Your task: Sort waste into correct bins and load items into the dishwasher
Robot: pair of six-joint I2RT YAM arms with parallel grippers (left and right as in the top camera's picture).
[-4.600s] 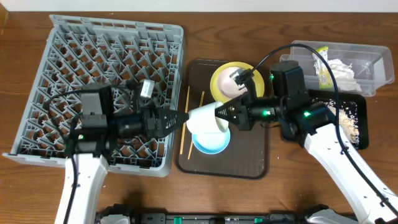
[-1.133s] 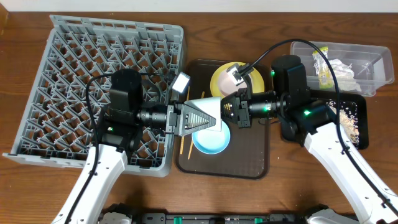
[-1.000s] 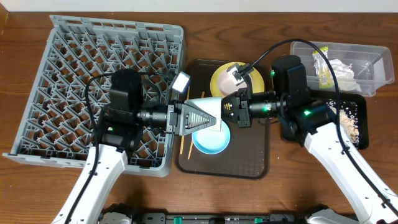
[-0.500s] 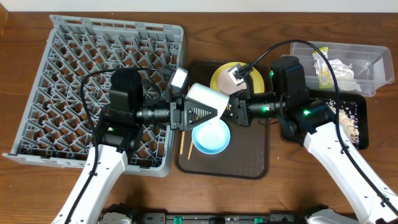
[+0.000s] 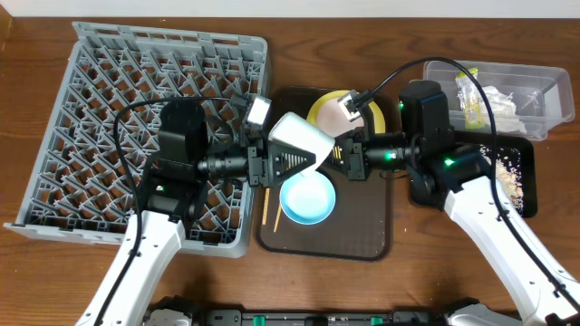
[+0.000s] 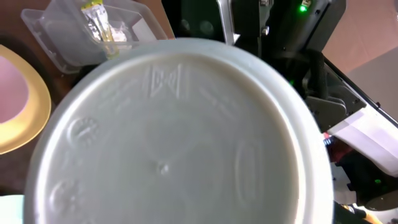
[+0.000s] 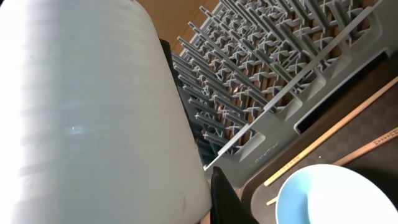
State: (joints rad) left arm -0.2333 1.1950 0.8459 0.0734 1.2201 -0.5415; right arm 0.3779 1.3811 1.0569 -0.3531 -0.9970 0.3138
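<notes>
White cup (image 5: 296, 138): is hanging tilted over the brown tray (image 5: 362, 228), right claw (image 5: 330, 157) apparently pinching its wall, probably for passing toward the dish rack (image 5: 109, 81); left claw (image 5: 294, 165) grip being impossible to tell.

From my remote seat I see a brown wooden desk (image 5: 36, 272). On it, a grey dish rack (image 5: 109, 81) lies at the left, a dark brown serving tray (image 5: 362, 226) just beside it, a clear tub (image 5: 553, 100) far right, and a black tray (image 5: 526, 158) just below that.
</notes>
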